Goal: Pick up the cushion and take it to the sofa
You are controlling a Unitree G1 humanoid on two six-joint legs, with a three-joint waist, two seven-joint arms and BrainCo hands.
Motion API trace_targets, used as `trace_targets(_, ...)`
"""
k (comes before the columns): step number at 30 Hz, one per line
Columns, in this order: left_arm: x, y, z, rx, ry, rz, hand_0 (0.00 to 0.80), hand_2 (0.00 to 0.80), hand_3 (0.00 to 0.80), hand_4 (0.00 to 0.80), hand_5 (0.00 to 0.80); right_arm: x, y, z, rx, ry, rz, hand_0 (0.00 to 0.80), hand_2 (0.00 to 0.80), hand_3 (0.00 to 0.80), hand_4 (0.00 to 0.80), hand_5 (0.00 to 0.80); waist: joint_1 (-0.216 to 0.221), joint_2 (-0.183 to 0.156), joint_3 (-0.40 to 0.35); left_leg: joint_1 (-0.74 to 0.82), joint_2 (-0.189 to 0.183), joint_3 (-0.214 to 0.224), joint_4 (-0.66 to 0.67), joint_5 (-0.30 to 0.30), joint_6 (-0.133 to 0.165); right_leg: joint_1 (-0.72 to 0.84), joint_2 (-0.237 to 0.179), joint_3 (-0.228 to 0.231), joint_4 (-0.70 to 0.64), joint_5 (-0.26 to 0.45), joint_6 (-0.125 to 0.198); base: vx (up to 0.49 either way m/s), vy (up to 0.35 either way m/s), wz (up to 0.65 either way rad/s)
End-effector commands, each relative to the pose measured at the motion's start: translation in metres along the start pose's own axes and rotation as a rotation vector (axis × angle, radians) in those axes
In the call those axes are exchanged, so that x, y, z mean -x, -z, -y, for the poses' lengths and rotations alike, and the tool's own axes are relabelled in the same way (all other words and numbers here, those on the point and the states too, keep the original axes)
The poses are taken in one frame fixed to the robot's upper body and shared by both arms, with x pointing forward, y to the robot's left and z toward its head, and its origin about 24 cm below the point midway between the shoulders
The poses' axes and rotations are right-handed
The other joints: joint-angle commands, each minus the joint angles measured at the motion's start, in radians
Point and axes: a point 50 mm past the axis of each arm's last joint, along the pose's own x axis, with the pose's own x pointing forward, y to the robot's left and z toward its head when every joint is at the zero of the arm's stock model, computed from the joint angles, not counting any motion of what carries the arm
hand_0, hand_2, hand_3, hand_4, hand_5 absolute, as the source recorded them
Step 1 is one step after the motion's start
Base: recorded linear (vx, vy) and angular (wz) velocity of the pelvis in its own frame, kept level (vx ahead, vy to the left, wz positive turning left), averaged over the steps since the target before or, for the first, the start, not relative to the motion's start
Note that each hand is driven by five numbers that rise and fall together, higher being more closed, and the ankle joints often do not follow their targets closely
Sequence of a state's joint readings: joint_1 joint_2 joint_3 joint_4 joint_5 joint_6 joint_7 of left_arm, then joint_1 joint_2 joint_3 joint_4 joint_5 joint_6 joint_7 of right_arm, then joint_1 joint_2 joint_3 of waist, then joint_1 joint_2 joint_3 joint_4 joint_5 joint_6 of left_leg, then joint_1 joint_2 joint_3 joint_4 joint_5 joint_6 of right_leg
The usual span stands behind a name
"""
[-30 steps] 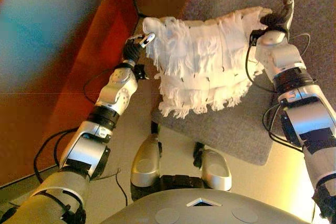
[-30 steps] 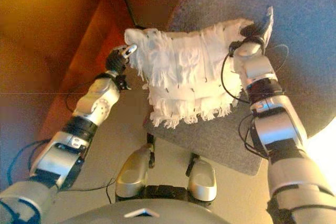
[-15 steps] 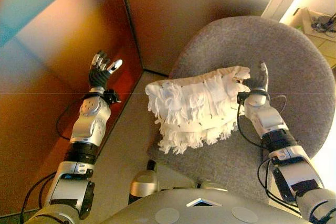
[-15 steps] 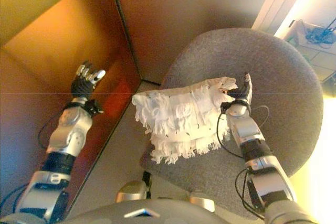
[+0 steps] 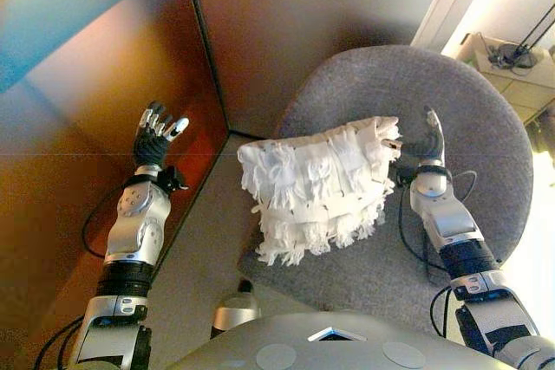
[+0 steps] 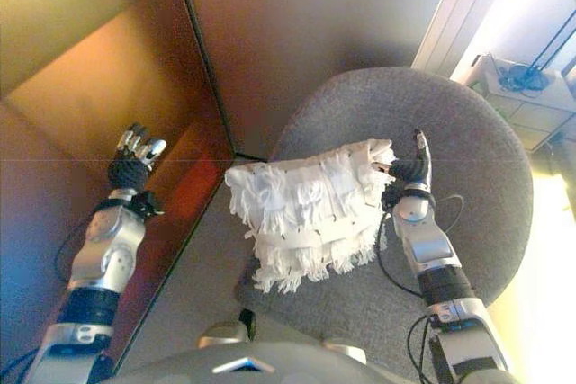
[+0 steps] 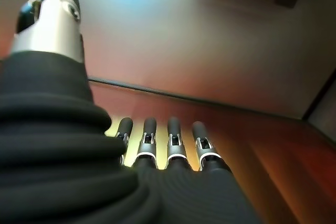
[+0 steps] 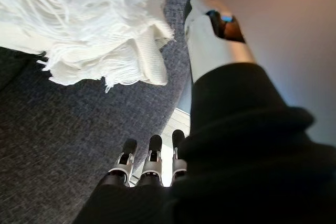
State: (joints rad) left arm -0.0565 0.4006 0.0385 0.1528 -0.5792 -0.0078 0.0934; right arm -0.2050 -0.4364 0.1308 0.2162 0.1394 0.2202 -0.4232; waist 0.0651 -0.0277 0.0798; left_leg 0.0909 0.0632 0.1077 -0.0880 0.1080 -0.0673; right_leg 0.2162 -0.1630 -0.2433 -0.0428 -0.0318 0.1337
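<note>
left eye view: cushion (image 5: 321,186) lies on sofa (image 5: 486,127), beside released right hand (image 5: 425,146), left hand (image 5: 156,132) open.

Left robot hand (image 5: 156,138) raised at 9 o'clock, fingers straight, holding nothing. Right robot hand (image 5: 427,146) raised at 3 o'clock, fingers extended, thumb up.

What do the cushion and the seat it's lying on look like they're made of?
The cushion looks like soft white woven fabric, probably cotton or similar yarn: loose fringed tiers hang across its face and fray at the edges. The round grey seat appears upholstered in a matte, felt-like or wool-blend cloth with a flecked, slightly fuzzy weave. The exact fibre of either cannot be told from these views.
</note>
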Motion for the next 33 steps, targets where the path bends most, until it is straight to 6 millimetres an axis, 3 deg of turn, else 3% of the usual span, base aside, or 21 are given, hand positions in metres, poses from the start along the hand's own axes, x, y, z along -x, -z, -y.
trace_targets(1, 0.000, -0.026, 0.002, 0.057, 0.081, 0.129, 0.000, 0.000, 0.000, 0.000, 0.000, 0.000, -0.034, 0.016, -0.120, -0.018, 0.179, 0.000, 0.000, 0.000, 0.000, 0.000, 0.010, -0.003, -0.035, 0.044, 0.006, 0.042, 0.074, -0.167, 0.017, -0.066, -0.052, 0.002, 0.035, 0.029, 0.040, -0.051, 0.012, -0.03)
trace_targets(4, 0.007, -0.022, 0.001, 0.112, 0.105, 0.124, 0.000, 0.000, 0.000, 0.000, 0.000, 0.010, -0.034, 0.016, -0.229, -0.094, 0.217, 0.000, 0.000, 0.000, 0.000, 0.000, 0.001, -0.004, -0.037, 0.048, 0.008, 0.053, 0.051, -0.158, 0.018, -0.070, -0.048, 0.005, 0.023, 0.037, 0.042, -0.067, 0.018, -0.06)
trace_targets(7, 0.015, -0.013, 0.002, 0.202, 0.149, 0.096, 0.000, 0.000, 0.000, 0.000, 0.000, 0.023, -0.032, 0.008, -0.460, -0.235, 0.244, 0.000, 0.000, 0.000, 0.000, 0.000, -0.010, -0.005, -0.040, 0.054, 0.012, 0.066, 0.022, -0.145, 0.016, -0.076, -0.038, 0.002, 0.004, 0.051, 0.042, -0.075, 0.020, -0.08)
trace_targets(8, 0.020, -0.006, 0.002, 0.228, 0.169, 0.084, 0.000, 0.000, 0.000, 0.000, 0.000, 0.031, -0.027, 0.002, -0.589, -0.312, 0.237, 0.000, 0.000, 0.000, 0.000, 0.000, -0.016, -0.006, -0.040, 0.052, 0.014, 0.074, 0.014, -0.140, 0.013, -0.082, -0.032, 0.001, -0.005, 0.058, 0.042, -0.090, 0.010, -0.08)
trace_targets(13, 0.038, 0.014, 0.002, 0.282, 0.202, 0.037, 0.000, 0.000, 0.000, 0.000, 0.000, 0.054, -0.005, -0.018, -0.871, -0.519, 0.222, 0.000, 0.000, 0.000, 0.000, 0.000, -0.032, -0.004, -0.018, 0.010, 0.017, 0.104, 0.005, -0.121, 0.006, -0.133, -0.012, -0.004, -0.021, 0.076, 0.037, -0.186, 0.008, -0.15)
trace_targets(19, 0.050, 0.026, 0.011, 0.364, 0.278, 0.054, 0.000, 0.000, 0.000, 0.000, 0.000, 0.074, 0.022, -0.034, -1.124, -0.592, 0.139, 0.000, 0.000, 0.000, 0.000, 0.000, -0.047, 0.002, 0.013, -0.025, 0.013, 0.132, 0.009, -0.117, 0.012, -0.180, -0.005, 0.000, -0.022, 0.087, 0.032, -0.144, 0.016, -0.27)
trace_targets(23, 0.054, 0.027, 0.022, 0.378, 0.336, 0.071, 0.000, 0.000, 0.000, 0.000, 0.000, 0.087, 0.025, -0.043, -1.169, -0.677, 0.137, 0.000, 0.000, 0.000, 0.000, 0.000, -0.061, 0.004, 0.022, -0.016, 0.010, 0.141, 0.009, -0.120, 0.014, -0.176, 0.004, 0.014, -0.029, 0.089, 0.028, -0.032, 0.013, -0.13)
trace_targets(28, 0.047, 0.026, 0.036, 0.387, 0.364, 0.064, 0.000, 0.000, 0.000, 0.000, 0.000, 0.083, 0.016, -0.055, -1.115, -0.724, 0.151, 0.000, 0.000, 0.000, 0.000, 0.000, -0.060, 0.008, 0.020, -0.007, 0.008, 0.136, 0.010, -0.123, 0.011, -0.164, 0.010, 0.016, -0.035, 0.084, 0.023, -0.006, 0.000, -0.07)
trace_targets(33, 0.051, 0.028, 0.036, 0.378, 0.362, 0.043, 0.000, 0.000, 0.000, 0.000, 0.000, 0.086, 0.022, -0.056, -1.136, -0.705, 0.097, 0.000, 0.000, 0.000, 0.000, 0.000, -0.054, 0.007, 0.006, 0.006, 0.006, 0.126, 0.004, -0.125, 0.009, -0.146, 0.011, 0.010, -0.040, 0.080, 0.022, 0.040, -0.008, -0.02)
